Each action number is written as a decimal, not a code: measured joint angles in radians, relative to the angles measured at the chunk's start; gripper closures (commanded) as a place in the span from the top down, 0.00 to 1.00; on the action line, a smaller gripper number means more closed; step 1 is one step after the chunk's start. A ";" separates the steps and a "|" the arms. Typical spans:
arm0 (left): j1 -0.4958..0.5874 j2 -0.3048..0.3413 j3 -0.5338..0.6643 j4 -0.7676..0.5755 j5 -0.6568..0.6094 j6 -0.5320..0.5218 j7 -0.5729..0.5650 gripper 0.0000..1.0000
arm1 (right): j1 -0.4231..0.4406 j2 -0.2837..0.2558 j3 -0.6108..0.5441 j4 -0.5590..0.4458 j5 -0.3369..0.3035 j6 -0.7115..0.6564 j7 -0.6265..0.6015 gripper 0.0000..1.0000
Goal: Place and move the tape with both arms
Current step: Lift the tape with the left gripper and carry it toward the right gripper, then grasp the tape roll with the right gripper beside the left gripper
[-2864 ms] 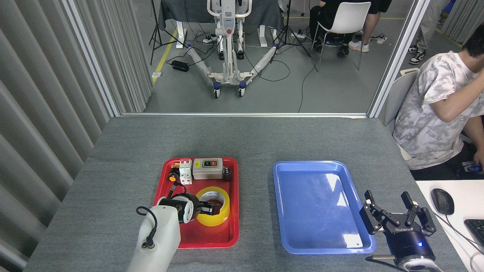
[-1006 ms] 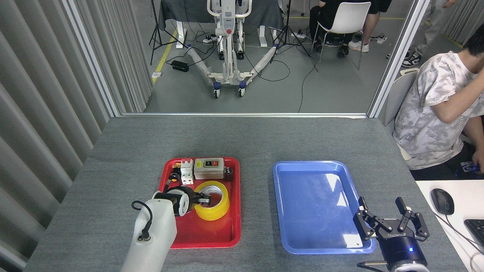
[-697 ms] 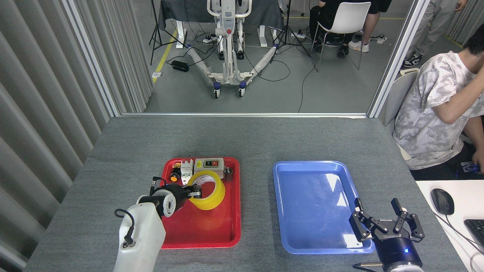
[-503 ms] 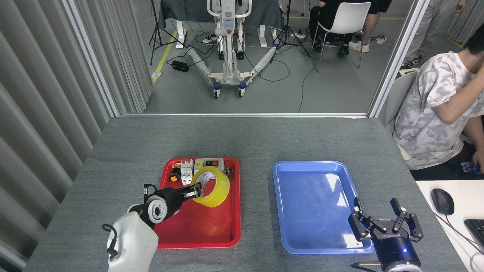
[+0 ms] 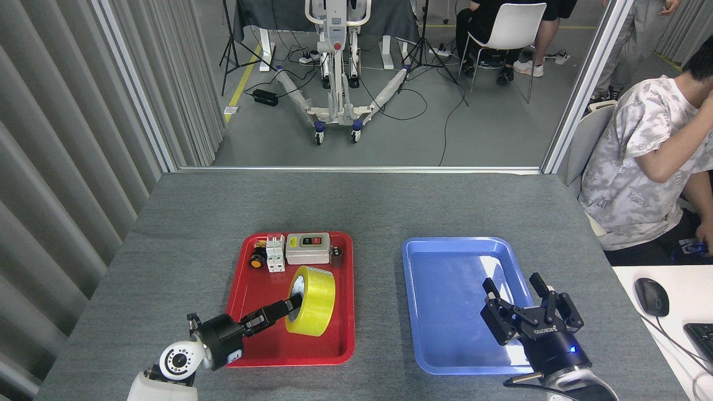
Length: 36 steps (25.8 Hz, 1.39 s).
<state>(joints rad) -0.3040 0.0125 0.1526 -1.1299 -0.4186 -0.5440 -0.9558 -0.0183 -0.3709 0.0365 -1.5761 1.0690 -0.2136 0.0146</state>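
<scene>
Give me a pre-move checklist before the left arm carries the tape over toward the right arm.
1. Left gripper shut on the wide roll of translucent yellow packing tape, fingers reaching into its core: ok.
2. Tape clear of the red plastic tray's floor: cannot tell; the roll stands on edge.
3. Right gripper open, ready to receive: ok.
4. Blue plastic tray free of objects: ok.
5. Grey switch box and white breaker at the red tray's far end, apart from the tape: ok.
6. Grip firmness: cannot tell.

table (image 5: 356, 206): grey felt top | on it: red tray (image 5: 245, 281), blue tray (image 5: 415, 301), side by side
</scene>
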 measured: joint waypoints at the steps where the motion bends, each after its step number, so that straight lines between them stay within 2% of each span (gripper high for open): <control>1: 0.026 -0.001 -0.014 -0.025 0.040 -0.004 -0.011 0.00 | 0.000 0.003 -0.016 -0.002 -0.036 -0.037 0.026 0.99; 4: 0.104 -0.004 -0.069 -0.107 0.141 -0.011 -0.039 0.00 | 0.004 0.017 -0.081 -0.005 -0.160 -0.169 0.119 0.99; 7: 0.166 -0.006 -0.118 -0.178 0.228 -0.011 -0.050 0.00 | 0.006 0.093 -0.197 -0.005 -0.253 -0.320 0.248 0.99; 9: 0.198 -0.006 -0.155 -0.216 0.281 -0.009 -0.052 0.00 | 0.007 0.175 -0.293 -0.004 -0.290 -0.431 0.347 0.99; 11: 0.219 -0.007 -0.180 -0.244 0.312 0.005 -0.054 0.00 | 0.008 0.233 -0.365 -0.002 -0.314 -0.504 0.434 0.99; 13: 0.229 -0.016 -0.198 -0.263 0.330 0.026 -0.054 0.00 | 0.016 0.265 -0.406 0.003 -0.340 -0.540 0.486 0.99; 16: 0.234 -0.044 -0.216 -0.278 0.338 0.064 -0.053 0.00 | 0.049 0.279 -0.421 0.014 -0.376 -0.561 0.540 0.99; 19: 0.235 -0.063 -0.223 -0.288 0.336 0.093 -0.047 0.00 | 0.086 0.259 -0.379 0.019 -0.391 -0.569 0.564 0.99; 23: 0.233 -0.069 -0.225 -0.288 0.321 0.109 -0.037 0.00 | 0.108 0.164 -0.252 0.013 -0.397 -0.572 0.565 0.99; 26: 0.232 -0.069 -0.225 -0.288 0.305 0.112 -0.030 0.00 | 0.104 0.124 -0.196 0.008 -0.398 -0.572 0.565 0.99; 32: 0.233 -0.069 -0.224 -0.294 0.296 0.114 -0.027 0.00 | 0.006 0.029 -0.028 0.008 -0.398 -0.572 0.567 0.99; 36: 0.235 -0.066 -0.222 -0.295 0.295 0.114 -0.028 0.00 | -0.060 0.003 0.064 0.019 -0.398 -0.572 0.570 0.99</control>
<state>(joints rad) -0.0688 -0.0532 -0.0697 -1.4251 -0.1237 -0.4299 -0.9833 -0.0785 -0.3679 0.1010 -1.5573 0.6708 -0.7858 0.5845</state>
